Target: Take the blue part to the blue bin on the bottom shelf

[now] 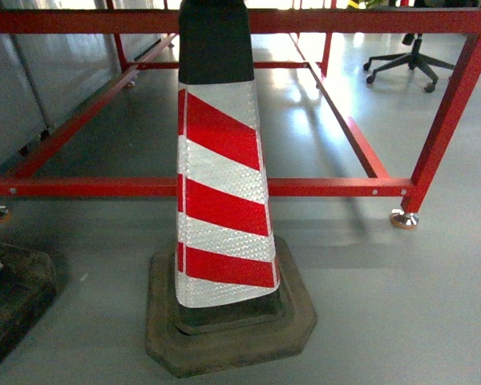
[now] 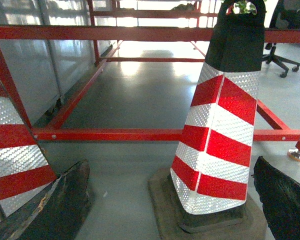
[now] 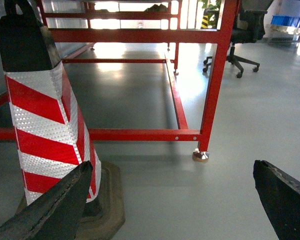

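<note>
A glossy grey floor [image 1: 433,321] fills the frame, with bright light glaring at the top centre. A red steel frame [image 1: 321,187] crosses the middle. A red-and-white striped traffic cone [image 1: 220,208] stands centre foreground. A black office chair [image 1: 409,60] sits upper right; grey panels [image 1: 32,72] line the left.

A traffic cone [image 1: 224,200] stands upright on the floor [image 1: 401,305] on its base [image 1: 232,333], just in front of the low front rail of a metal frame [image 1: 321,187]. Behind the cone the frame's side rails run away over the floor, and the frame's corner foot [image 1: 404,218] rests to the cone's right. A second cone [image 2: 12,150] stands to its left, and an office chair [image 1: 409,60] stands far behind it to the right, beyond the frame.
</note>
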Available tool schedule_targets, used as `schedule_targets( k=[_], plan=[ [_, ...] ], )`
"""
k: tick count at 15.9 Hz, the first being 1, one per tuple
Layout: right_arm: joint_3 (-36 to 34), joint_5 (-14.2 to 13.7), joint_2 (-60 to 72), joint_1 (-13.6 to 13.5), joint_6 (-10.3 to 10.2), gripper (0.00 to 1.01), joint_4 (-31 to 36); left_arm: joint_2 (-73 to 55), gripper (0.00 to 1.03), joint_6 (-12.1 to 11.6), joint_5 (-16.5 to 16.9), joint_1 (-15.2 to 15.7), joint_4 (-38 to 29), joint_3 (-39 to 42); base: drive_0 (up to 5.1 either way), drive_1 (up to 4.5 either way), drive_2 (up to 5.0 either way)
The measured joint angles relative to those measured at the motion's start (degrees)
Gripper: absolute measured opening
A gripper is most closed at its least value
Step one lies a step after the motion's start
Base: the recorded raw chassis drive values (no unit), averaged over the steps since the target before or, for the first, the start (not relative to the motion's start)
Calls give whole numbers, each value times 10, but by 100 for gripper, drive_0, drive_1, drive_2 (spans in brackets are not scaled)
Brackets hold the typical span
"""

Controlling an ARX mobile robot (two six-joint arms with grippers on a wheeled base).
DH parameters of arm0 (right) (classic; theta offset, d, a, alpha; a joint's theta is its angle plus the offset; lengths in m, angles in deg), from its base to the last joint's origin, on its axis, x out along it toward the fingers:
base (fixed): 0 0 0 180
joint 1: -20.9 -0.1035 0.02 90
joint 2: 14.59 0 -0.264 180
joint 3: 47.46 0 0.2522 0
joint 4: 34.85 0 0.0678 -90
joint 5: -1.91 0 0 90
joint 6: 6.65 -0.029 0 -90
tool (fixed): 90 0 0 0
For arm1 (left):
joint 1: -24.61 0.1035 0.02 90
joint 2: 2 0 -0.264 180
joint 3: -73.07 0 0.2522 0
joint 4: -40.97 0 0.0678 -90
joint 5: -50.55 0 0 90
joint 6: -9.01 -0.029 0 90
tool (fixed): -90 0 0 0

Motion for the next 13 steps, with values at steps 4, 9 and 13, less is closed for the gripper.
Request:
schedule_targets(
  k=[4,9,13],
  plan=[
    [0,0,0,0,0,98,0,0,98,0,0,0,0,0,0,0,0],
    [0,0,0,0,0,98,0,0,98,0,0,0,0,0,0,0,0],
    [0,0,0,0,0,98,0,0,98,0,0,0,0,0,0,0,0]
  ],
)
